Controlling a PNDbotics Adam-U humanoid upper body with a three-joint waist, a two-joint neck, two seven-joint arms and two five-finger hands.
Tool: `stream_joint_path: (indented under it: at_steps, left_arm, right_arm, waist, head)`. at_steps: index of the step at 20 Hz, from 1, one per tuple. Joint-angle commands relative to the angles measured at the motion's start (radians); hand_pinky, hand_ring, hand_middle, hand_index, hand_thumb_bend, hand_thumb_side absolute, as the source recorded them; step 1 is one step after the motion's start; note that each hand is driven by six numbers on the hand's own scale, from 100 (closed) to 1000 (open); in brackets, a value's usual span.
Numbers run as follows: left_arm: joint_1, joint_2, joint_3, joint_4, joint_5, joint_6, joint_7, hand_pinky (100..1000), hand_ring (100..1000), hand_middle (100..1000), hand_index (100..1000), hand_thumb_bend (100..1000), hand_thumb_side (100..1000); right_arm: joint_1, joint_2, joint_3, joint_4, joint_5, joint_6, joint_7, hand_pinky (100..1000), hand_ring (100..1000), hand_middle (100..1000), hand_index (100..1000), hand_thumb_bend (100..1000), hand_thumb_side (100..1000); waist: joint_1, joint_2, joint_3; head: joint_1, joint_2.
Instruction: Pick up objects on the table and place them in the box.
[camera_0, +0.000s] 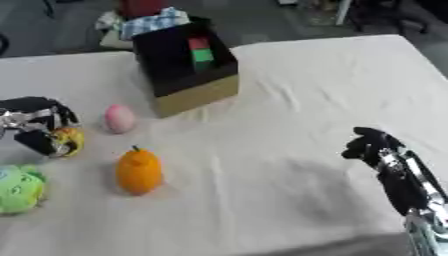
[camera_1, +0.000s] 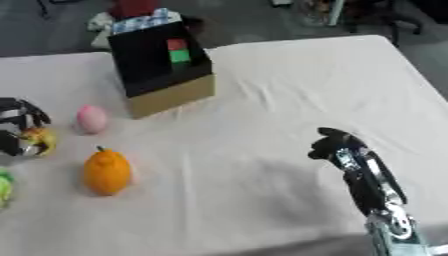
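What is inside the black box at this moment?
Inside the box a red block and a green block show by the right wall. The near wall covers the box's floor, so anything lying lower cannot be seen.

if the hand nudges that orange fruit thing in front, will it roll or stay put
The orange fruit looks rounded and egg-shaped with a small stem, lying on the white cloth, so a nudge would probably make it wobble or roll unevenly. Its surface seems smooth, perhaps slippery. The cloth's wrinkles may slow it.

We see a white worktop (camera_0: 306, 100) — black box (camera_0: 179, 57) holding red and green, a pink egg shape (camera_0: 120, 118), an orange fruit (camera_0: 139, 171), a green toy (camera_0: 19, 188).
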Motion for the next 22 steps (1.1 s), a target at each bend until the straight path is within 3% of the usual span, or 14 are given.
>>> stream_joint_path:
  at_steps: [1, 7, 11, 16, 17, 18, 22]
  left_arm:
    - [0.002, 0.063, 0.032, -0.058, -0.013, 0.007, 0.029, 605, 456, 467, 634, 223, 146]
    - [-0.022, 0.119, 0.066, -0.214, 0.026, 0.019, 0.044, 583, 431, 441, 612, 159, 134]
    - [-0.137, 0.099, 0.053, -0.232, 0.025, 0.032, 0.059, 599, 442, 447, 622, 170, 120]
    - [-0.348, -0.067, 0.010, -0.083, -0.056, 0.020, 0.095, 603, 444, 445, 627, 153, 117]
    - [-0.384, -0.108, 0.004, -0.049, -0.080, 0.012, 0.109, 605, 446, 446, 628, 148, 205]
    - [-0.415, -0.146, 0.002, -0.015, -0.109, 0.008, 0.125, 606, 448, 448, 630, 165, 114]
    - [-0.493, -0.271, 0.000, 0.122, -0.234, 0.003, 0.188, 617, 462, 466, 648, 184, 116]
  right_arm:
    - [-0.005, -0.019, -0.004, -0.012, 0.005, -0.004, 0.002, 695, 609, 588, 800, 100, 710]
    - [-0.004, -0.019, -0.005, -0.010, 0.006, -0.005, 0.001, 695, 609, 588, 800, 100, 711]
    - [-0.001, -0.020, -0.002, -0.008, 0.005, -0.005, 0.003, 695, 609, 587, 800, 100, 711]
    - [-0.003, -0.015, 0.005, -0.006, 0.002, -0.006, 0.010, 695, 609, 587, 800, 100, 710]
    - [-0.004, -0.013, 0.007, -0.006, 0.001, -0.006, 0.012, 695, 609, 587, 800, 100, 710]
    - [-0.006, -0.012, 0.009, -0.006, 0.000, -0.006, 0.014, 695, 609, 587, 800, 100, 710]
    - [-0.011, -0.009, 0.016, -0.005, -0.003, -0.007, 0.021, 695, 609, 587, 800, 100, 710]
  waist:
    - [0.008, -0.026, 0.003]
    - [0.007, -0.027, 0.004]
    - [0.005, -0.031, 0.003]
    - [-0.003, -0.031, -0.008]
    - [-0.004, -0.030, -0.012]
    - [-0.006, -0.028, -0.017]
    - [-0.010, -0.024, -0.039]
  head:
    - [-0.006, -0.004]
    - [-0.009, -0.005]
    - [-0.006, -0.003]
    - [-0.001, -0.008]
    - [0.001, -0.009]
    - [0.004, -0.010]
    - [0.013, -0.012]
